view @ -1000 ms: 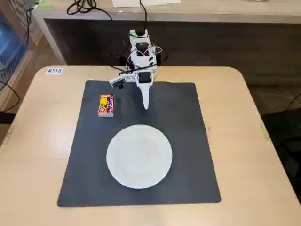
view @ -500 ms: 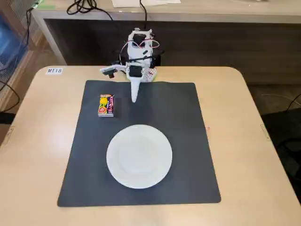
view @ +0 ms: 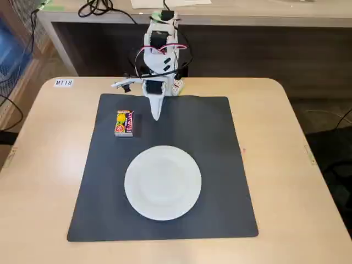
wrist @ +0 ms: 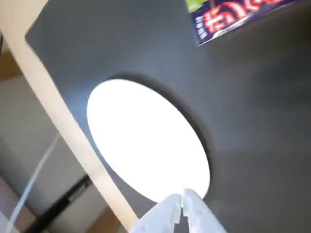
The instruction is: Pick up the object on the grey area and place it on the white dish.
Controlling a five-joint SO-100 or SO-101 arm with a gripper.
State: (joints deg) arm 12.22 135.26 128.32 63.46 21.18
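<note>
Arm upright at the table's far edge, gripper (view: 156, 114) angled down over the grey mat (view: 220, 165), fingers clenched together on nothing, snack packet (view: 124, 122) flat on the mat just left of it in the fixed view, white plate (view: 163, 182) nearer, unoccupied.

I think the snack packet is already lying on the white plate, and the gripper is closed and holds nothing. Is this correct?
Not quite. In the fixed view the snack packet lies on the dark mat, apart from the white plate, which is bare. The gripper is closed and holds nothing, as you said.
</note>
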